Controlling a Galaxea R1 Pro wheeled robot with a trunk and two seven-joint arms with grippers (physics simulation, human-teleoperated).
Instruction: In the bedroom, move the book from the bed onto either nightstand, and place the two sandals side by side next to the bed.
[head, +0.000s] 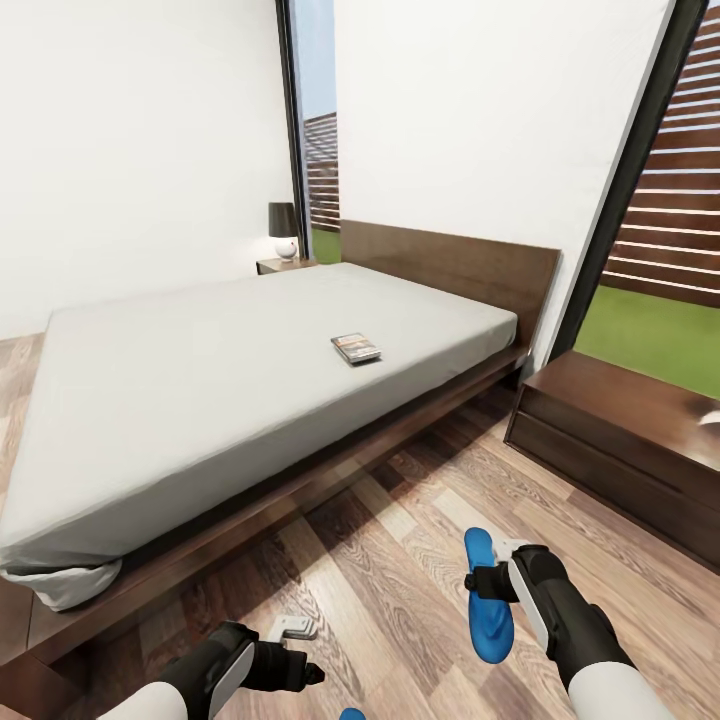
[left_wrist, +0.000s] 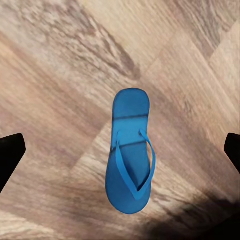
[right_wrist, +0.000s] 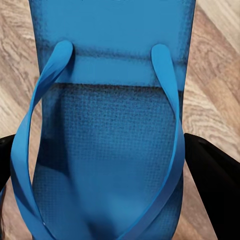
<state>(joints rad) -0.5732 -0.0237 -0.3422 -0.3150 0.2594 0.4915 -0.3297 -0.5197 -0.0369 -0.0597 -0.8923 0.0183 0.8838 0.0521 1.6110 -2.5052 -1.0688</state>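
The sandal in my right gripper (head: 488, 585) is the closest thing to me: this blue sandal (head: 488, 600) sits between the two dark fingers, which press on its long edges, and in the right wrist view its sole (right_wrist: 107, 150) and the two thin straps are directly in front of the camera, so I judge the grip as closed on it. In the head view the sandal hangs lengthwise above the wood floor (head: 400, 560), with its heel end beyond the fingers, toward the bed; I hold it this way so that I can lay it flat and parallel to the bed's side. The second sandal (left_wrist: 129, 157) lies flat on the planks straight ahead of my left gripper (left_wrist: 120, 150), with the strap side up, and the left fingers stand wide apart and empty on both sides of it, ready, I think, to come down over it. In the head view I see only a small blue piece (head: 351, 714) of it, just beside the left gripper (head: 310, 675). Further out, beyond both grippers, is the bed (head: 250, 380), and the book (head: 356, 347) lies on its grey mattress, not yet moved. The near nightstand (head: 620, 430) stands forward of the right gripper, well apart from it.
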